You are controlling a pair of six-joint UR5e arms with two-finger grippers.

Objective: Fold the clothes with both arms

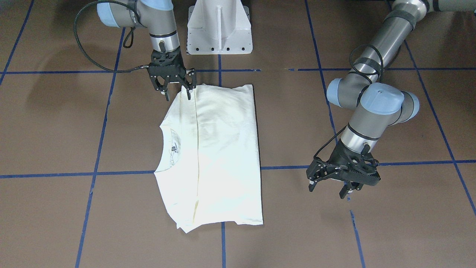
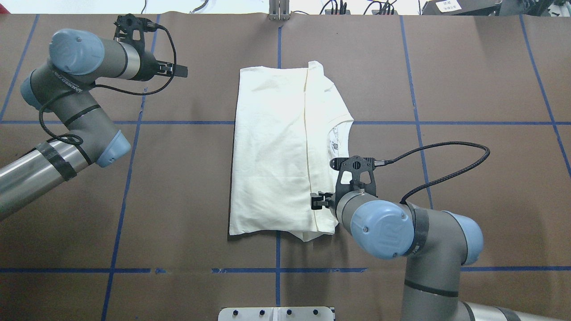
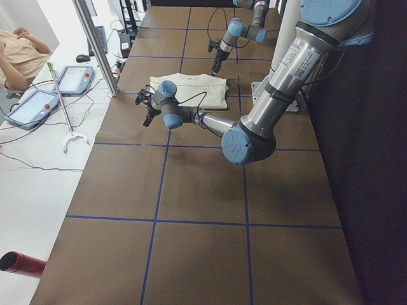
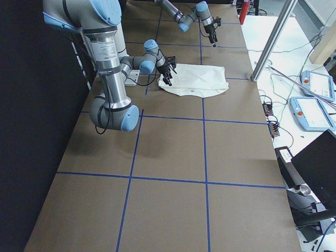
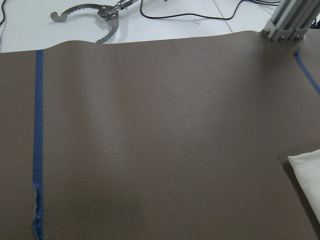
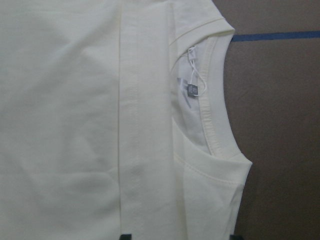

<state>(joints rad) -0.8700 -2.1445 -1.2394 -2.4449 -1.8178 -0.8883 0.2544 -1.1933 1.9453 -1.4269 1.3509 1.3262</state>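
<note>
Brown desk surface, divided into squares by blue tape lines. A white pedestal stands at the robot's edge. Beyond the far edge are an aluminium post, two handheld screens, a metal grabber tool and a seated person. None of these lies on the work area.

The shirt lies flat at the desk centre, folded to a narrow rectangle, plain white side up. Its neckline with the inner label faces the robot's right. A long folded edge runs its full length.

The right arm reaches down at the shirt's end nearest the pedestal. The right fingers point downward, spread apart, over the shirt's corner and holding nothing. Contact with the cloth cannot be told.

The left arm is bent at the elbow, wrist angled downward. The left fingers are spread and empty, over bare desk well apart from the shirt.
</note>
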